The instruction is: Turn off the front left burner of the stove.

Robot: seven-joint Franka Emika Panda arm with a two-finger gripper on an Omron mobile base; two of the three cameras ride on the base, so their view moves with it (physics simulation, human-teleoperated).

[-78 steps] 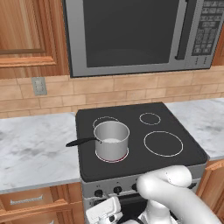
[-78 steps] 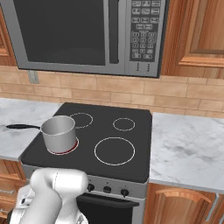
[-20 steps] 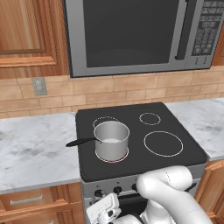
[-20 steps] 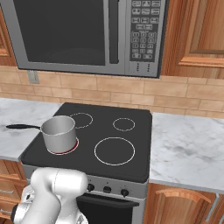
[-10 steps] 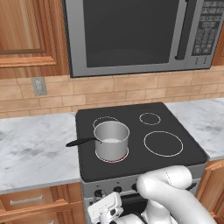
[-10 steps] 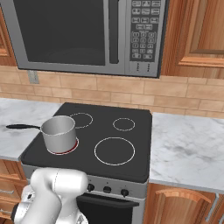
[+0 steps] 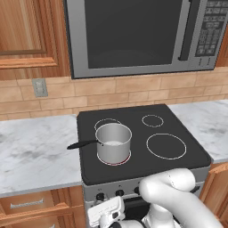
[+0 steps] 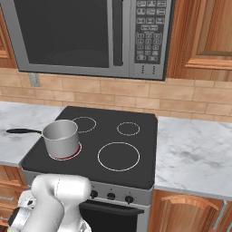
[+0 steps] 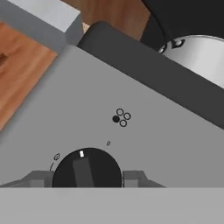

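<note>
The stove stands between two stretches of marble tabletop, under a steel microwave set among wooden cabinets. Its black glass top carries four ring marks, and a steel front panel below them holds a row of small black knobs. The front left burner glows red; from the left base view it is a thin red arc around the base of a steel pot that sits on it, and the same red rim shows at the pot's foot in the right base view. The pot's dark handle points left, out over the tabletop. To the right of the pot lies a larger white-outlined ring, and two smaller white rings sit at the back. The white arm bends down in front of the stove, its hand low against the front panel. In the hand view the claw is closed on a black knob, one grey fingertip pressed against each side of it. A small white mark on the knob points up and slightly left, between two little printed symbols on the panel. Above the knob, a cluster of four tiny circles has one filled in black. The pot's steel side shows at the upper right of the hand view.
</note>
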